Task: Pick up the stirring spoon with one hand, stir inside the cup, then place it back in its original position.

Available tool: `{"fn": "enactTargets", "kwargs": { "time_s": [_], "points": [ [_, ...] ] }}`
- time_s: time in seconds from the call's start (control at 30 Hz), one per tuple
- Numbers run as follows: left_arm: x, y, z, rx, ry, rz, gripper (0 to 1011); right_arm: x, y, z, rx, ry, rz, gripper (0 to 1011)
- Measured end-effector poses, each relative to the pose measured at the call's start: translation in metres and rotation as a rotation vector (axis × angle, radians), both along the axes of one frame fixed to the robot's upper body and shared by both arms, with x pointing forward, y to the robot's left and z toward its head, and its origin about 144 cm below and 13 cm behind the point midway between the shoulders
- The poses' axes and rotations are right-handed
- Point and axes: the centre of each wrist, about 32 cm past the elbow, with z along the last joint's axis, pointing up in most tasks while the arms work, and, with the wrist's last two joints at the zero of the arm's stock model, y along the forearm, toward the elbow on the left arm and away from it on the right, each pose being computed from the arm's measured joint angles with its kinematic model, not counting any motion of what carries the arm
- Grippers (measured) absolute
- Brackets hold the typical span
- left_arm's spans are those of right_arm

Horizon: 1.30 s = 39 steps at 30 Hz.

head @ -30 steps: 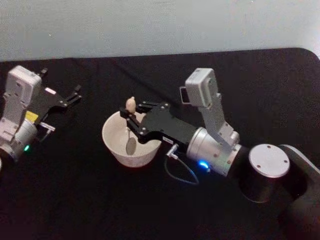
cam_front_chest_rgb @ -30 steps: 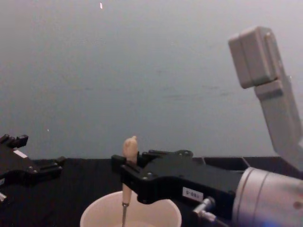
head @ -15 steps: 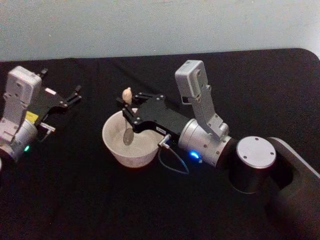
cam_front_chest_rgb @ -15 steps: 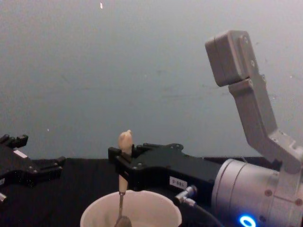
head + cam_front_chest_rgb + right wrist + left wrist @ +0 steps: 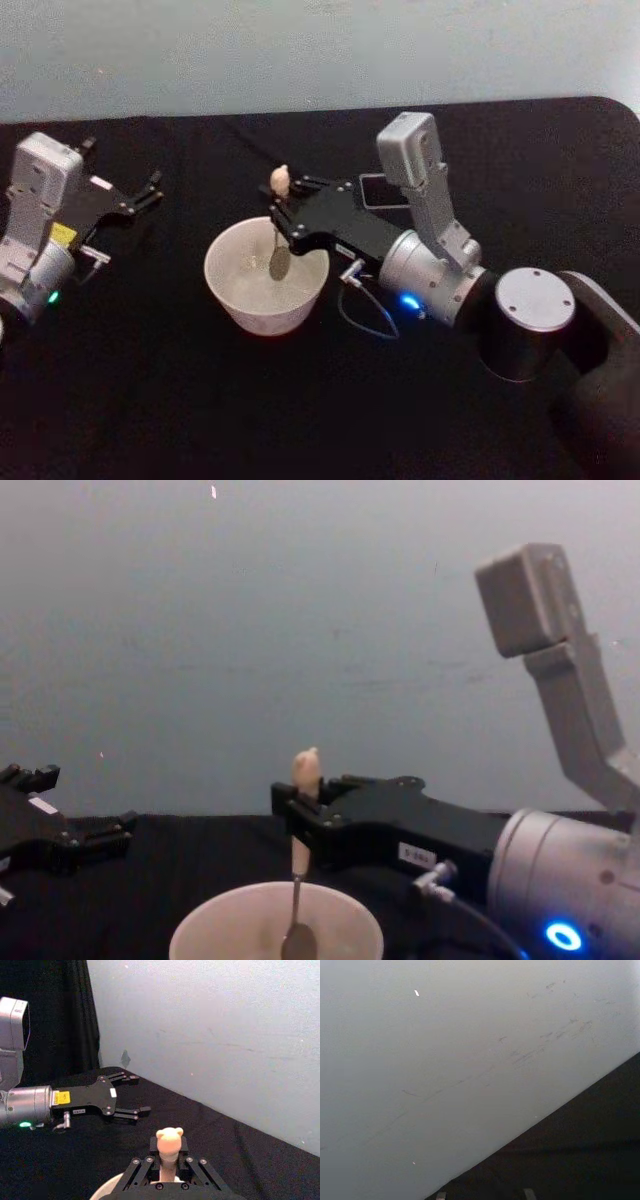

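Note:
The off-white cup (image 5: 252, 308) stands at the table's middle, and its rim also fills the bottom of the chest view (image 5: 215, 920). My right gripper (image 5: 283, 212) hovers over the cup's right side, shut on the stirring spoon's peach handle (image 5: 301, 852). The spoon (image 5: 277, 262) hangs upright with its dark metal bowl down inside the cup. Its bear head (image 5: 169, 1140) pokes up above the fingers. Behind the right arm stands the dark grey square holder (image 5: 378, 190), partly hidden. My left gripper (image 5: 122, 162) rests open at the far left, away from the cup.
A black cloth covers the table (image 5: 150, 400), with a pale wall (image 5: 300, 50) right behind it. The left gripper (image 5: 139, 1094) also shows in the right wrist view, beyond the spoon. The right arm's grey elbow (image 5: 535, 320) sits at the front right.
My right gripper has carried the spoon a little rightward and toward the back, from near the cup's middle. The left arm has stayed still.

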Motion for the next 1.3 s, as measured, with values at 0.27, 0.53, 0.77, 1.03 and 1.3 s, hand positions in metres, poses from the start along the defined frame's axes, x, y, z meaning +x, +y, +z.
{"fn": "enactTargets", "kwargs": {
  "time_s": [0.27,0.53,0.77,1.03,1.3],
  "points": [
    [0.0,0.0,0.0,0.0,0.0,0.0,1001,-0.008,-0.012,0.002,0.007,0.013,-0.002,188],
    [0.0,0.0,0.0,0.0,0.0,0.0,1001,-0.019,-0.017,0.001,0.01,0.032,0.019,188],
    [0.0,0.0,0.0,0.0,0.0,0.0,1001,-0.025,-0.012,0.003,0.019,0.034,0.05,188],
    [0.0,0.0,0.0,0.0,0.0,0.0,1001,-0.025,0.0,0.003,0.027,0.033,0.076,188],
    [0.0,0.0,0.0,0.0,0.0,0.0,1001,-0.017,0.011,0.003,0.026,0.018,0.069,188]
  ]
}}
